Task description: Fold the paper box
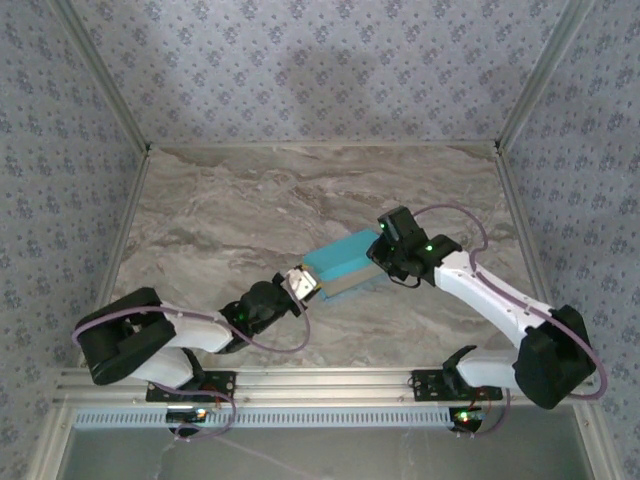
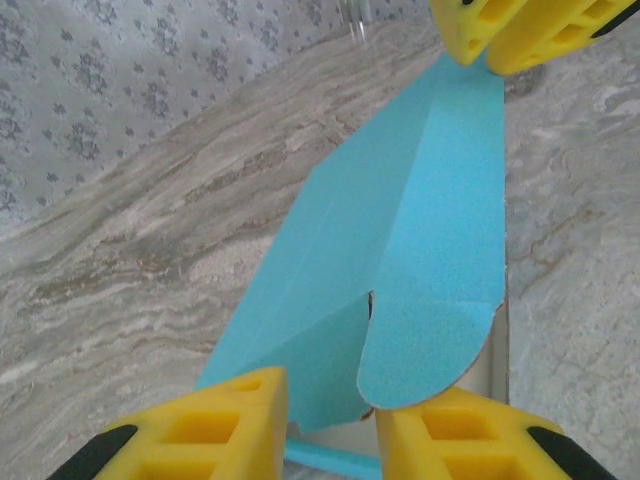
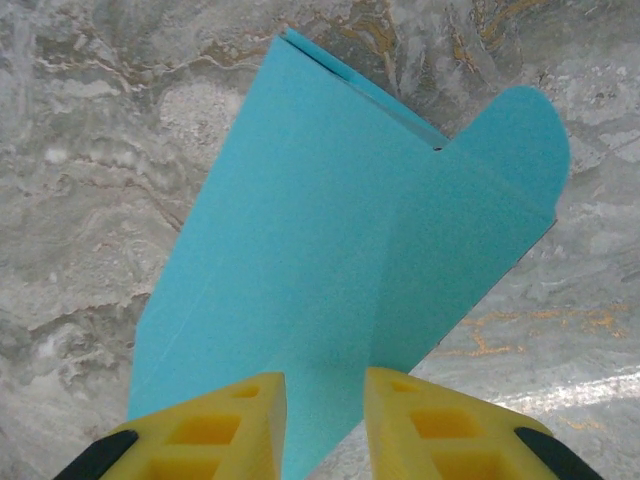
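Two ends of the light, bendy box [image 1: 345, 262], laid mid-right on the table [image 1: 220, 210], are framed by the left gripper [image 2: 330, 425] and right gripper [image 3: 325, 420], though whether pinched or let go cannot be told; stiff folded edges are likely best held.

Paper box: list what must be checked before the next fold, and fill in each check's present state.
1. The paper box sits between both pincers, blue side out: ok.
2. The left pincer straddles the end with the rounded flap: ok.
3. The right pincer straddles the opposite end: ok.
4. Either pincer clamped firmly on the box: cannot tell.
5. The rounded flap tucked in: not ok, it sticks out past the box's end.
6. The box resting flat on the marble table: cannot tell.
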Controlling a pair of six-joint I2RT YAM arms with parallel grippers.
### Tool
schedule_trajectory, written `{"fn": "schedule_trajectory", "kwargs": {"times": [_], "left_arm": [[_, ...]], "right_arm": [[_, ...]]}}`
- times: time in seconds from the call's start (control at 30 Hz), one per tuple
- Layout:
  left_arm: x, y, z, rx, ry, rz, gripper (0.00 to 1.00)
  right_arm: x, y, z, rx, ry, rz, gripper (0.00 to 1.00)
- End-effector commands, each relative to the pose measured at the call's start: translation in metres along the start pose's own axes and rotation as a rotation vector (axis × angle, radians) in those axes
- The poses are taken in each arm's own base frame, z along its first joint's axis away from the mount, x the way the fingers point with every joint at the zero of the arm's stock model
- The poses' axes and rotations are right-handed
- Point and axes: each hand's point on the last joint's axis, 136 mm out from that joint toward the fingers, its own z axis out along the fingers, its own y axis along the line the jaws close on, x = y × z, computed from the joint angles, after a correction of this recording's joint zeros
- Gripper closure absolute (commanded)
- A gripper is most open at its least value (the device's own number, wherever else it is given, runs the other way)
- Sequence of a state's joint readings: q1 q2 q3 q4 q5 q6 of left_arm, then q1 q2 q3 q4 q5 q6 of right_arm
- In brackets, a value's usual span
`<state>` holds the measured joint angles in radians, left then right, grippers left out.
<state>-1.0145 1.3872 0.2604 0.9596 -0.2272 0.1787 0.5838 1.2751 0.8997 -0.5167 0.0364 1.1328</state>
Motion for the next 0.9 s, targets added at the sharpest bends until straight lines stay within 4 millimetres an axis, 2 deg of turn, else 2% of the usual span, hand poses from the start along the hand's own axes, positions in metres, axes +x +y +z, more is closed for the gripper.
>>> {"fn": "schedule_trajectory", "kwargs": {"times": [0.0,0.13,0.27,0.4,0.47,0.53,0.57,0.63,0.73,0.77,0.87], "left_arm": [[0.002,-0.004,-0.012,0.035,0.024,-0.059,0.71],[-0.005,-0.017,-0.027,0.145,0.082,-0.085,0.73],[-0.019,-0.013,-0.046,0.156,0.063,-0.151,0.74],[-0.037,0.017,-0.059,0.012,0.021,-0.272,0.78],[-0.041,0.055,-0.066,-0.196,0.046,-0.418,0.79],[-0.036,0.080,-0.073,-0.336,0.116,-0.549,0.83],[-0.033,0.085,-0.072,-0.343,0.151,-0.627,0.82],[-0.030,0.081,-0.062,-0.283,0.212,-0.715,0.80],[-0.014,0.078,-0.050,-0.269,0.331,-0.790,0.72],[-0.010,0.076,-0.047,-0.268,0.369,-0.794,0.67],[-0.001,0.082,-0.042,-0.311,0.440,-0.789,0.66]], "right_arm": [[0.002,-0.008,0.011,0.035,0.010,-0.013,0.70],[0.002,-0.009,0.016,0.048,0.015,-0.031,0.70],[0.002,-0.012,0.023,0.066,0.022,-0.043,0.69],[0.004,-0.015,0.029,0.085,0.026,-0.064,0.69],[0.005,-0.018,0.033,0.100,0.028,-0.080,0.69],[0.007,-0.021,0.036,0.117,0.028,-0.100,0.69],[0.009,-0.023,0.037,0.123,0.033,-0.104,0.69],[0.010,-0.025,0.039,0.133,0.042,-0.107,0.68],[0.007,-0.017,0.036,0.106,0.039,-0.131,0.66],[0.004,-0.011,0.031,0.087,0.036,-0.150,0.63],[-0.004,0.003,0.008,0.065,0.025,-0.244,0.51]]}}
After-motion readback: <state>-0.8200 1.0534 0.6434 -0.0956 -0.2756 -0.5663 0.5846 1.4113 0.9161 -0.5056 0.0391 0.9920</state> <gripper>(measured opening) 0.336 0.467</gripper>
